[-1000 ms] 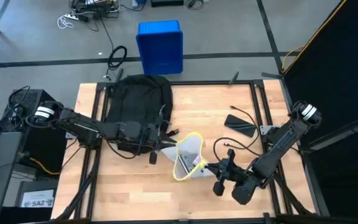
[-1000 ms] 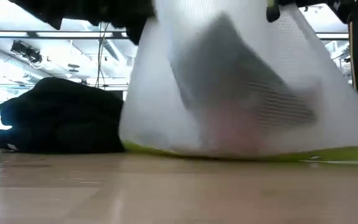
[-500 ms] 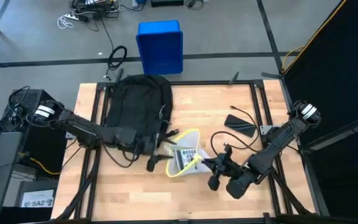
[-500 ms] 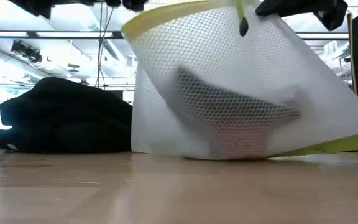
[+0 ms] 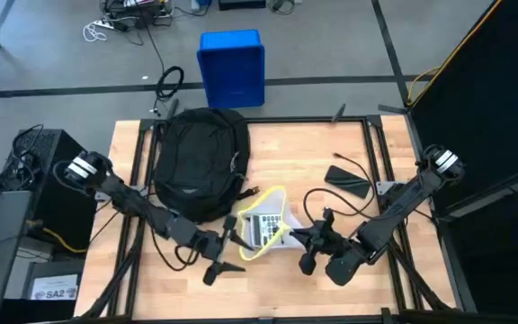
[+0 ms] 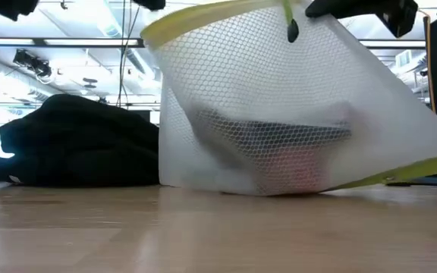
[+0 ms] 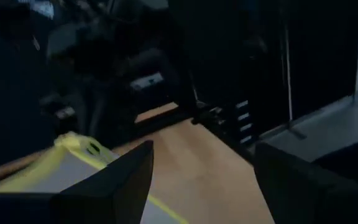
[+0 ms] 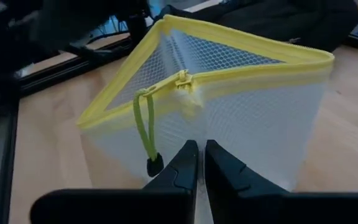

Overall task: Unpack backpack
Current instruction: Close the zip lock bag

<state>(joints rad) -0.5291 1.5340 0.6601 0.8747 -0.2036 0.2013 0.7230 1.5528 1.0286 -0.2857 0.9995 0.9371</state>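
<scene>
The right gripper (image 8: 197,163) pinches the edge of the one mesh pouch (image 5: 263,225), apparently to keep it upright on the table (image 5: 331,153); the left gripper (image 5: 225,263), fingers apart and empty, sits just beside it. The single backpack (image 5: 196,162) lies beyond both grippers, unheld
</scene>
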